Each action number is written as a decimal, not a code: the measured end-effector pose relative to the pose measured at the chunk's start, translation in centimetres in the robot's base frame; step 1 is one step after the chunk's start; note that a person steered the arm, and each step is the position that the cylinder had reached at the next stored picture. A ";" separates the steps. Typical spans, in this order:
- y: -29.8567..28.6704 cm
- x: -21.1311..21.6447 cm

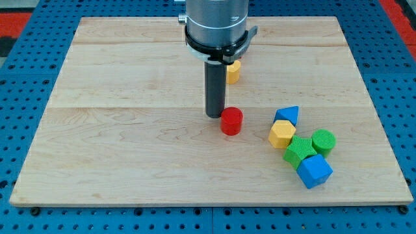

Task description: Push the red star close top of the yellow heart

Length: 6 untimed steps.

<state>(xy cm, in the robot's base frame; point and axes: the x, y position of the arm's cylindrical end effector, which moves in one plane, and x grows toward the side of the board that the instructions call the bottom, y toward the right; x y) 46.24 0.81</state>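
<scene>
My tip [214, 116] rests on the board near its middle. A red block [231, 121], which looks like a round cylinder, stands just to the tip's right and about touches it. A yellow block [233, 71] lies above the tip toward the view's top. The arm partly hides it, so I cannot tell its shape. No block in view shows a clear red star shape.
A cluster sits at the view's lower right: a blue triangle [288, 116], a yellow hexagon [282, 134], a green star [300, 151], a green cylinder [323, 141] and a blue cube [315, 171]. The wooden board [117, 143] lies on a blue pegboard.
</scene>
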 end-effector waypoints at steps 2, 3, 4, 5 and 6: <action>4.3 2.4; 6.9 2.5; 6.6 0.2; 5.8 -4.6; 6.8 -8.4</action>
<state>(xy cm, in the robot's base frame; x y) 37.83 7.64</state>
